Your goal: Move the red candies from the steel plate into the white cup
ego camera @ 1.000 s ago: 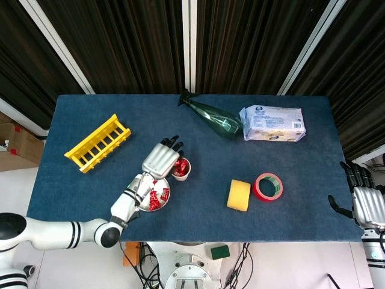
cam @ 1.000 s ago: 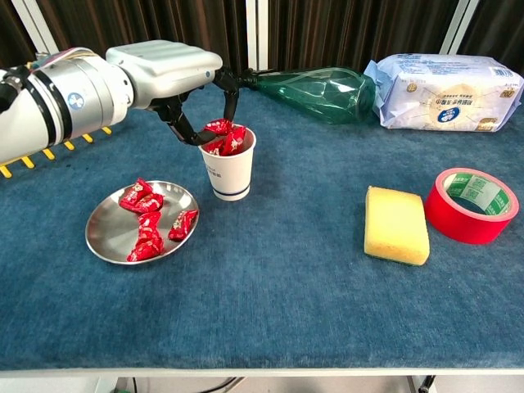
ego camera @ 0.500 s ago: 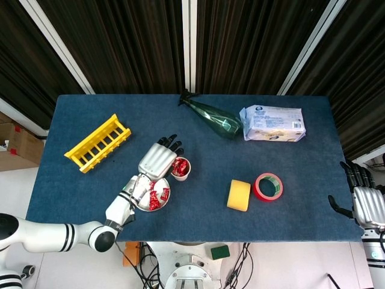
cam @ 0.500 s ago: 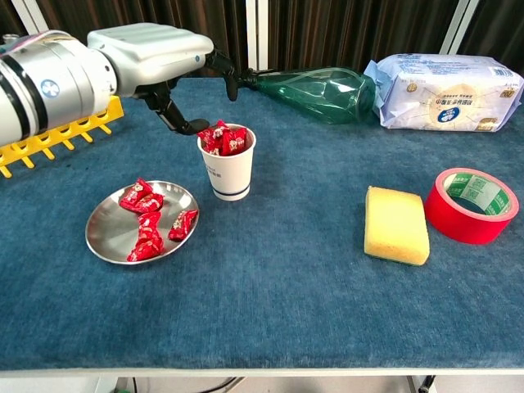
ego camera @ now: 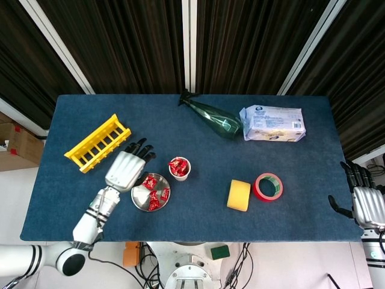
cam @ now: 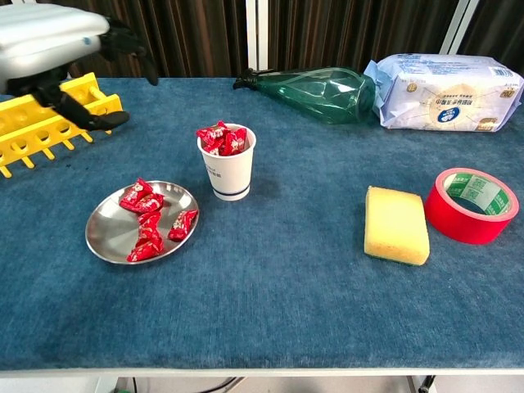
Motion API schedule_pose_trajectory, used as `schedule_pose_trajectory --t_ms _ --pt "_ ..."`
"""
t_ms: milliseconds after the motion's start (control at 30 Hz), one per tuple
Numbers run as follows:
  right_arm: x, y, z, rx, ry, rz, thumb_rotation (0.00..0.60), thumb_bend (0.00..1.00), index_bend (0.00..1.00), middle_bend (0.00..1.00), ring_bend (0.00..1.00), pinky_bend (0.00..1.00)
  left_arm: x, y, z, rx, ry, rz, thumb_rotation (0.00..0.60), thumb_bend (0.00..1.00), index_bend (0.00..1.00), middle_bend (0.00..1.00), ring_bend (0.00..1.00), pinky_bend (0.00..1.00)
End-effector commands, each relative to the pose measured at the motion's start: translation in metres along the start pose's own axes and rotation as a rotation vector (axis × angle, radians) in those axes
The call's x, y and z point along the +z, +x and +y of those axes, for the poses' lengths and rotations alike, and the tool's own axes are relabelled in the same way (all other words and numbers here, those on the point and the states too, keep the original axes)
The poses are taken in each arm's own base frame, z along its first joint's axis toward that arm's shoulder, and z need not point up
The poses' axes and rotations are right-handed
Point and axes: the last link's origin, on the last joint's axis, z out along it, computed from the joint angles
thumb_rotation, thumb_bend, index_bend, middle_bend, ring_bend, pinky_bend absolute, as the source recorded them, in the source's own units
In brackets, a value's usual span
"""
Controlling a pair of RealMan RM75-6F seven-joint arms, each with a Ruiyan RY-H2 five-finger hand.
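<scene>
A steel plate (cam: 105, 237) (ego camera: 142, 202) lies left of centre with several red candies (cam: 149, 218) (ego camera: 157, 198) on it. Just right of it stands the white cup (cam: 229, 172) (ego camera: 180, 171), heaped with red candies (cam: 221, 138). My left hand (ego camera: 127, 168) (cam: 49, 41) hovers open and empty to the left of the cup, above the plate's far-left side, fingers spread. My right hand (ego camera: 364, 201) is at the table's right edge, open and holding nothing; the chest view does not show it.
A yellow rack (ego camera: 97, 142) (cam: 45, 121) sits at the left. A green plastic bottle (ego camera: 213, 118) (cam: 319, 86) and a white wipes pack (ego camera: 274, 123) (cam: 446, 82) lie at the back. A yellow sponge (ego camera: 239, 195) (cam: 396, 224) and a red tape roll (ego camera: 268, 186) (cam: 472, 204) are right of centre.
My left hand has drawn back from over the cup, moving left and up, empty. The candies it held over the cup now lie in the cup. The right hand has not moved.
</scene>
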Motion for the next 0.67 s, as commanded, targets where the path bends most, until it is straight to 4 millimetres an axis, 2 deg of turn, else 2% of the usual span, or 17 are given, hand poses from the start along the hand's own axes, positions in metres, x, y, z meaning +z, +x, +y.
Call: schedule_pose_trajectory --t_ms 33,200,300,367,467,567,667 --pt "0.001 -0.001 -0.001 -0.004 -0.002 -0.003 0.600 0.33 0.00 0.00 0.00 0.00 -0.051 -0.007 -0.044 -0.032 0.099 0.034 0.600 0.32 0.31 0.23 0.08 0.23" --pt "0.000 -0.003 -0.003 -0.032 0.005 0.004 0.600 0.33 0.00 0.00 0.00 0.00 -0.107 -0.020 -0.092 -0.014 0.214 0.046 0.600 0.23 0.29 0.22 0.08 0.23" --pt "0.000 -0.002 -0.003 -0.096 0.014 0.034 0.600 0.32 0.00 0.00 0.00 0.00 -0.134 -0.028 -0.111 0.002 0.244 0.033 0.599 0.15 0.21 0.14 0.06 0.19" --pt "-0.001 -0.004 -0.003 -0.126 0.009 0.045 0.600 0.31 0.00 0.00 0.00 0.00 -0.148 -0.031 -0.119 0.014 0.273 0.024 0.501 0.11 0.13 0.06 0.01 0.16" --pt "-0.001 -0.006 -0.004 -0.137 -0.003 0.035 0.600 0.30 0.00 0.00 0.00 0.00 -0.158 -0.031 -0.124 0.028 0.285 0.032 0.343 0.09 0.09 0.02 0.00 0.14" --pt "-0.001 -0.007 -0.004 -0.142 -0.014 0.034 0.600 0.30 0.00 0.00 0.00 0.00 -0.162 -0.028 -0.125 0.046 0.280 0.060 0.301 0.09 0.09 0.02 0.00 0.14" --pt "-0.001 -0.006 -0.005 -0.139 -0.018 0.036 0.600 0.30 0.00 0.00 0.00 0.00 -0.165 -0.027 -0.124 0.068 0.279 0.078 0.292 0.09 0.09 0.02 0.00 0.14"
